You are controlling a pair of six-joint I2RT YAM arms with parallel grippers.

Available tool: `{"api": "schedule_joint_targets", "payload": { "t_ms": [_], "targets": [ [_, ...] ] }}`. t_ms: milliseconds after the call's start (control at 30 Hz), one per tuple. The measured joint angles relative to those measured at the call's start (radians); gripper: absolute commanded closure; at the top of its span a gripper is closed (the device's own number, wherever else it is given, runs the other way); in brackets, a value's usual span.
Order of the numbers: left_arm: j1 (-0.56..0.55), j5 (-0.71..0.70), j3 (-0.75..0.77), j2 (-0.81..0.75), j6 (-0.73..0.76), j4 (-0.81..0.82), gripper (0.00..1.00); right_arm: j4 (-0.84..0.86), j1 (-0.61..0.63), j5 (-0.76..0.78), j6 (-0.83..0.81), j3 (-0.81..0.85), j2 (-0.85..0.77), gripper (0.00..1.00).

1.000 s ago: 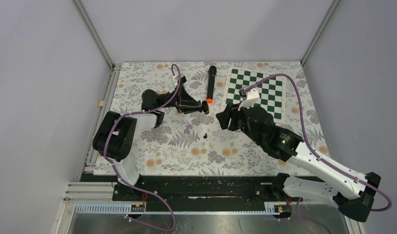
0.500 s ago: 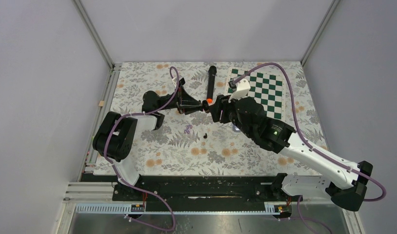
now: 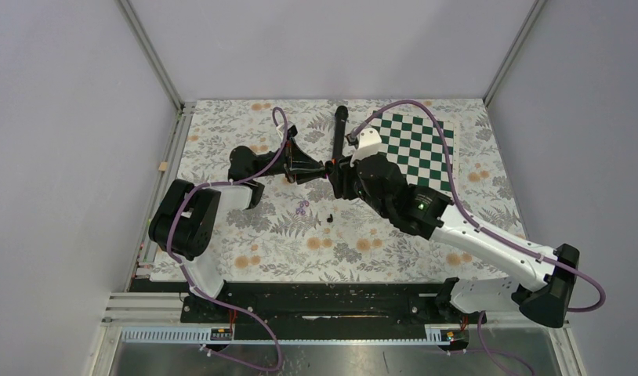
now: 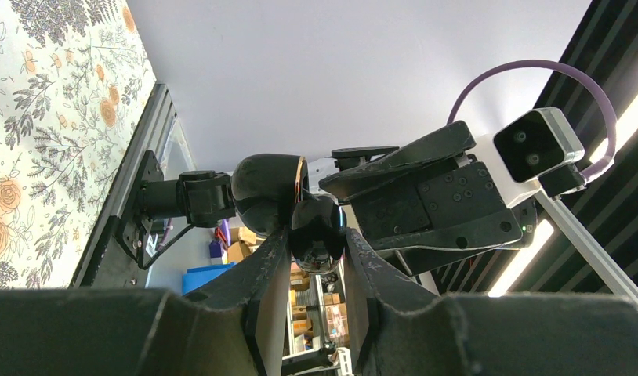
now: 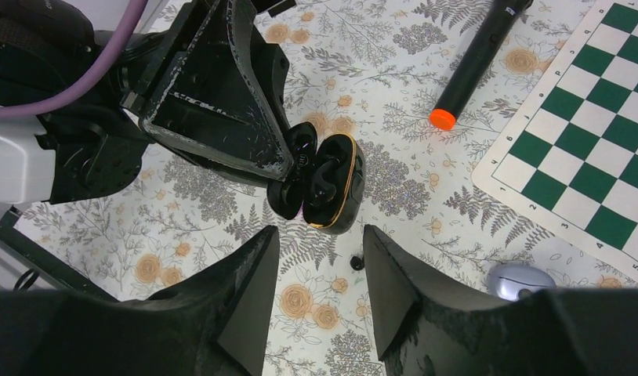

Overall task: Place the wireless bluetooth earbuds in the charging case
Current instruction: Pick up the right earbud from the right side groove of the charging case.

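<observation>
Floral tablecloth (image 3: pixel 245 258) covers the middle of the frame. At upper centre the left gripper (image 3: pixel 322 168) pinches the open charging case (image 5: pixel 329 192). The right gripper (image 5: pixel 320 233) has swung left up to the case, jaws spread and empty. The purple earbuds (image 3: pixel 302 207) and the black earbud (image 5: pixel 357 262) lie on the cloth just below, so nothing looks loaded yet.

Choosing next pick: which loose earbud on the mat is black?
The right-hand one: black earbud, lying alone; the pale purple earbuds sit just left of it, slightly farther back.
</observation>
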Motion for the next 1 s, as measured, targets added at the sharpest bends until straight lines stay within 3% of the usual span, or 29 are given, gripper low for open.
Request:
{"api": "schedule_joint_targets", "payload": {
  "t_ms": [1000],
  "targets": [
    [0.000, 0.001, -0.014, -0.016, -0.004, 0.002, 1.00, 0.013, 0.003, 0.028, -0.054, 0.042, 0.087, 0.67]
  ]
}}
